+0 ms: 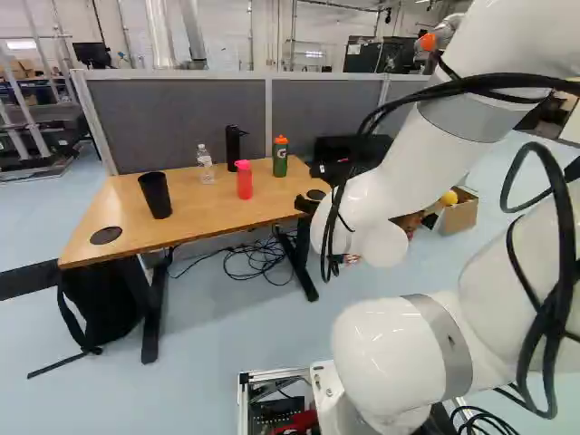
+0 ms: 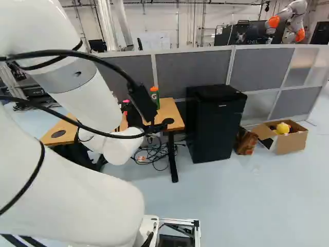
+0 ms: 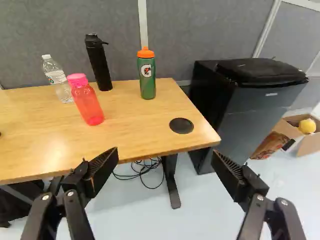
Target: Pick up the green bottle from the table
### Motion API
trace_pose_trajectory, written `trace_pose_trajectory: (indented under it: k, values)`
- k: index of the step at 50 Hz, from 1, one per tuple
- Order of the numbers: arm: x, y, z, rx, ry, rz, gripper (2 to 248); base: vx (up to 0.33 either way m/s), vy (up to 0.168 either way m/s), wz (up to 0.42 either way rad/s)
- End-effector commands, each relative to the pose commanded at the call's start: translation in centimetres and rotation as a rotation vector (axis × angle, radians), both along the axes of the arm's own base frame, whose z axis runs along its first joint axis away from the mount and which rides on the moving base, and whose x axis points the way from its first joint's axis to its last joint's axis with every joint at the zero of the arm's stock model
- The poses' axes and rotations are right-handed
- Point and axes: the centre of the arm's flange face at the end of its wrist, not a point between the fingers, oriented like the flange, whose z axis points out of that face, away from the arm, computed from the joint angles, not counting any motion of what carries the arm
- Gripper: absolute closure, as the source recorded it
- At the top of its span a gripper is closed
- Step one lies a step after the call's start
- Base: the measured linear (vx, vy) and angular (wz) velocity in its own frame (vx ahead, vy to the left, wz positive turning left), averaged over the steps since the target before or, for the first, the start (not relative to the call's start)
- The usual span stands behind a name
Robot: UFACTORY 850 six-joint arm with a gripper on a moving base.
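One green squeeze bottle [image 3: 147, 77] stands upright near the table's [image 3: 135, 131] far edge; the gripper's [image 3: 166, 159] fingers are spread apart. Possibly full, likely smooth and yielding: grasp mid-body, gently.

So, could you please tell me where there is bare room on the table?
The table is bare from the pink bottle to its near edge, and between the green bottle and black disc. It is crowded around the clear bottle and black bottle.

Table [image 3: 145, 125], green bottle [image 3: 147, 82], pink bottle [image 3: 87, 103], clear bottle [image 3: 58, 80], black flask [image 3: 99, 65], apparently a tumbler [image 1: 156, 196]
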Motion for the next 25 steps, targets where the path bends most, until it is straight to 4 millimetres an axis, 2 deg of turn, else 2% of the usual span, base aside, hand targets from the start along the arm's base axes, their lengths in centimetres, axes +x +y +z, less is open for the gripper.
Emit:
trace_pose_trajectory:
  k: [8,25]
  values:
    - [0.0,0.0,0.0,0.0,0.0,0.0,3,0.254,-0.025,0.096]
    - [0.0,0.0,0.0,0.0,0.0,0.0,3,0.278,-0.056,-0.018]
